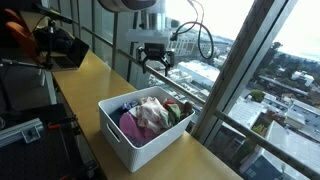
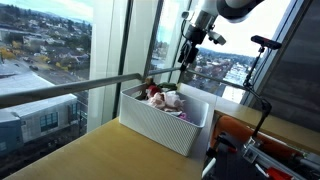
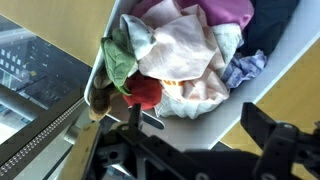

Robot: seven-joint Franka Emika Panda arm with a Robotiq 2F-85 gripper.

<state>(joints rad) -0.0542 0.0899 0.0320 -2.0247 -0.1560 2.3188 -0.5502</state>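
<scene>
One heap of crumpled cloth pieces (image 3: 185, 55) fills the single white rectangular plastic basket (image 1: 115, 128), which stands on the long tan wooden counter (image 1: 90, 75) right beside the glass window wall (image 1: 250, 60). In the wrist view six colours can be told apart in the heap: one pale pink piece in the middle, one green piece (image 3: 118, 60) hanging at the rim, one small red piece (image 3: 147, 92) next to it, one magenta piece (image 3: 225, 10), one lavender piece (image 3: 245, 70) and one dark navy piece (image 3: 275, 25). The one black Robotiq gripper (image 1: 155, 62) hangs above the window-side end of the basket, apart from the cloth. Its two fingers (image 3: 265, 125) are spread wide and released, grasping nothing. In both exterior views it sits clear of the basket's rim (image 2: 160, 125).
</scene>
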